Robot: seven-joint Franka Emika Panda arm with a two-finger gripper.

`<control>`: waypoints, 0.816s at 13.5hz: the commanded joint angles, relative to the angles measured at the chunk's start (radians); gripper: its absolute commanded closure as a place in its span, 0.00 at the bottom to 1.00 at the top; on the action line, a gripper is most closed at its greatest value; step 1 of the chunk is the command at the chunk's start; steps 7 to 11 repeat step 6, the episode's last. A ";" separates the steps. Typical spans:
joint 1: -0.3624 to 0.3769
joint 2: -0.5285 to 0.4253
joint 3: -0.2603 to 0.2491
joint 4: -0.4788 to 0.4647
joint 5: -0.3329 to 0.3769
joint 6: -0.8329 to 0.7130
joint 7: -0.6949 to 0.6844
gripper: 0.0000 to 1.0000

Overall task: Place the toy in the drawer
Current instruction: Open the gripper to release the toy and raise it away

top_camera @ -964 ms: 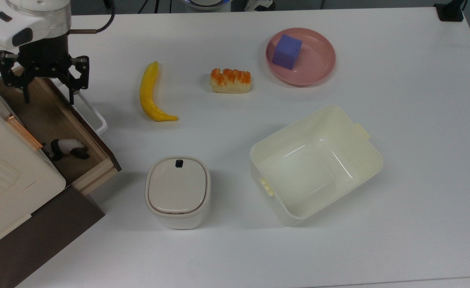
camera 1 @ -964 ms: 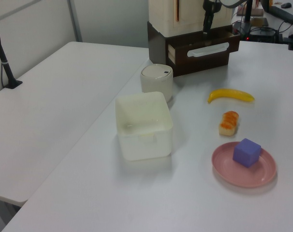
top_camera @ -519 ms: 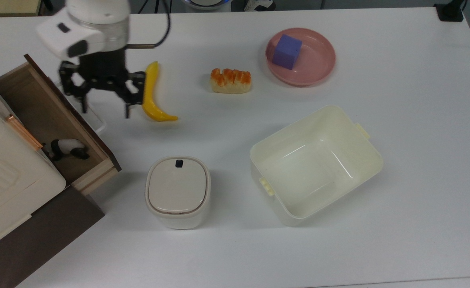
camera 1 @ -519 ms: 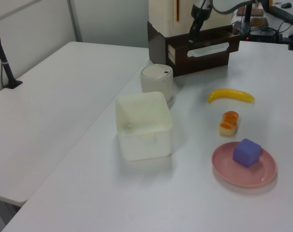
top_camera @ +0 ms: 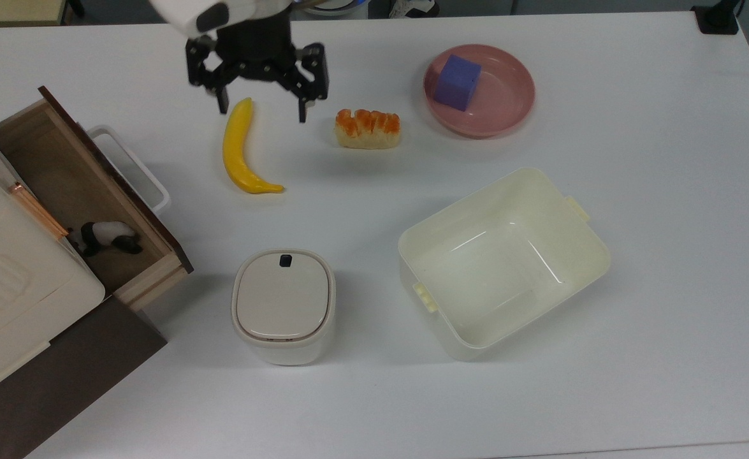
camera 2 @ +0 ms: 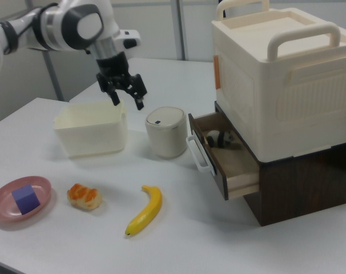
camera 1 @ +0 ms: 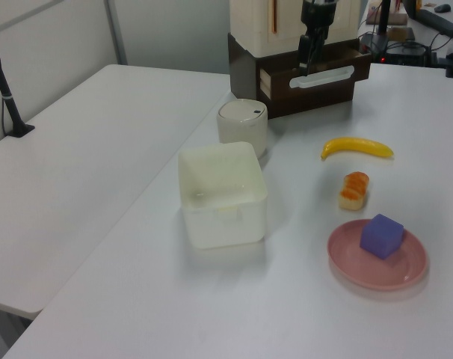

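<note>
Lid bin (top_camera: 283, 306) sits low centre in the top view, dark dot on its lid, no readable text there or anywhere else. Cream tub (top_camera: 503, 260) lies to the top view's right of it, open and bare inside.

Toy (top_camera: 108, 237) lies on its side in the drawer (top_camera: 62, 185), at the lower end of the box near the left edge of the top view; part of it is tucked under the cream case (top_camera: 4, 280) stacked above, so its head end is hard to make out. In the right view the toy (camera 2: 220, 138) shows as a dark-and-white blob deep in the open drawer (camera 2: 233, 165). Drawer is pulled out, white loop handle (top_camera: 130, 167) on the dark front.

Banana (top_camera: 240, 148), bread piece (top_camera: 368, 129), then pink plate (top_camera: 505, 118) with the purple cube (top_camera: 457, 81), across the upper part of the top view.

My gripper (top_camera: 261, 107) is at top centre of the top view, jaws spread wide and carrying nothing, over the banana's upper tip. The arm above it is cut off by the frame edge. A second ago I was over the drawer's far end at upper left, half a second ago beside the handle; I've since swung to the top view's right. Toy and drawer unchanged.
</note>
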 commanded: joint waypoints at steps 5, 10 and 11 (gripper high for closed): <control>0.116 -0.113 -0.087 -0.064 0.019 -0.157 0.022 0.00; 0.116 -0.113 -0.087 -0.063 0.020 -0.169 0.022 0.00; 0.116 -0.113 -0.087 -0.063 0.020 -0.169 0.022 0.00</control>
